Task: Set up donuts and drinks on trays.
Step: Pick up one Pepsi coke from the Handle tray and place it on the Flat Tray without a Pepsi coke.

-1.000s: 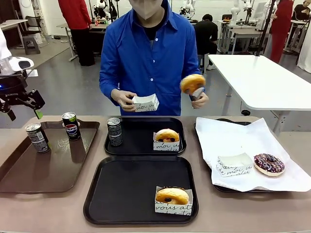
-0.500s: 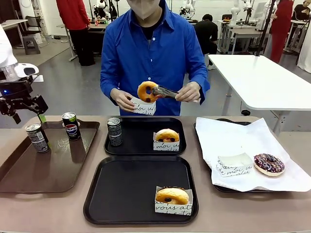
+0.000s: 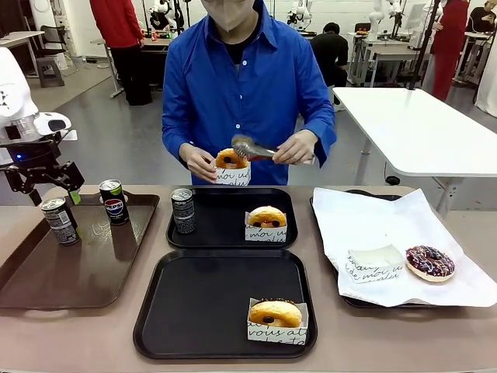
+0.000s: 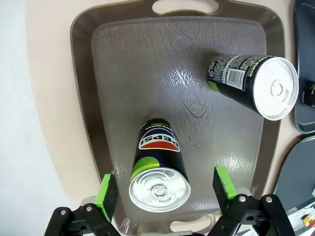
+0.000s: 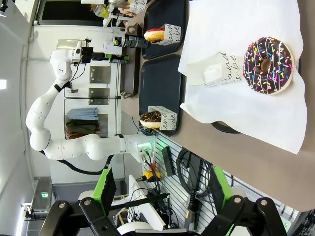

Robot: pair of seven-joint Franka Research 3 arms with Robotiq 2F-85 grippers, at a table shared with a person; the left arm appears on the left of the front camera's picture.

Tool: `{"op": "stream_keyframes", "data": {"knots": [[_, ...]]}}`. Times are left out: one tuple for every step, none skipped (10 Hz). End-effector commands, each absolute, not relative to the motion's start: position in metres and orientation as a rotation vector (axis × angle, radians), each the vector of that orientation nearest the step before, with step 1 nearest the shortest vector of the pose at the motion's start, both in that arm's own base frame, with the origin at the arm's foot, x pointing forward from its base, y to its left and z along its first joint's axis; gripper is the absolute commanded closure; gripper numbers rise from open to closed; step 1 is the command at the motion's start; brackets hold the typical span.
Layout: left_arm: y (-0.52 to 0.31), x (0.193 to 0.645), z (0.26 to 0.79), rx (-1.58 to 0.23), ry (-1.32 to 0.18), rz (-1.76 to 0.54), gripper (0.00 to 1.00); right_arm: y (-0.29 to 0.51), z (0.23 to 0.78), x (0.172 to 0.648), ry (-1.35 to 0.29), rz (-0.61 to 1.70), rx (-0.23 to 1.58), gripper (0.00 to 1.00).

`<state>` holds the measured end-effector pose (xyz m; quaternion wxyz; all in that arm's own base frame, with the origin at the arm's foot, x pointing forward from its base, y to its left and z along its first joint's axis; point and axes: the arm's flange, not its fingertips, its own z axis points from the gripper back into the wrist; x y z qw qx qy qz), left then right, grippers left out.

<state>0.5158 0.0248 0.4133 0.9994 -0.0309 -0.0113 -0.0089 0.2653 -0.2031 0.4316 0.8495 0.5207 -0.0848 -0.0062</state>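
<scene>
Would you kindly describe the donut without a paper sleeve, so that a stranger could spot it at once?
Find the tray lined with white paper on the robot's right side of the table. On that paper, beside an empty sleeve, lies the donut. It alone has coloured sprinkles on dark glaze and sits bare; the other donuts stand in sleeves.

Brown tray [image 3: 78, 272], white paper [image 3: 373, 217], metal tongs [image 3: 252, 148]

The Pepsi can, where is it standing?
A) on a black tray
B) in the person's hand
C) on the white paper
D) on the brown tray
D: the Pepsi can stands upright on the brown tray, near a black-and-green can.
</scene>
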Motion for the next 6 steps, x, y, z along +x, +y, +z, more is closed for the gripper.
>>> {"op": "stream_keyframes", "data": {"knots": [[0.021, 0.511, 0.403, -0.049, -0.038, 0.002, 0.00, -0.204, 0.431, 0.266, -0.191, -0.002, 1.112, 0.00], [0.021, 0.510, 0.397, -0.040, -0.029, 0.007, 0.00, -0.204, 0.431, 0.266, -0.191, -0.002, 1.112, 0.00], [0.022, 0.511, 0.395, -0.036, -0.025, 0.006, 0.00, -0.204, 0.431, 0.266, -0.191, -0.002, 1.112, 0.00], [0.023, 0.511, 0.393, -0.031, -0.023, 0.008, 0.00, -0.204, 0.431, 0.266, -0.191, -0.002, 1.112, 0.00], [0.022, 0.509, 0.392, -0.029, -0.021, 0.005, 0.00, -0.204, 0.431, 0.266, -0.191, -0.002, 1.112, 0.00], [0.022, 0.507, 0.392, -0.029, -0.017, 0.001, 0.00, -0.204, 0.431, 0.266, -0.191, -0.002, 1.112, 0.00]]}}
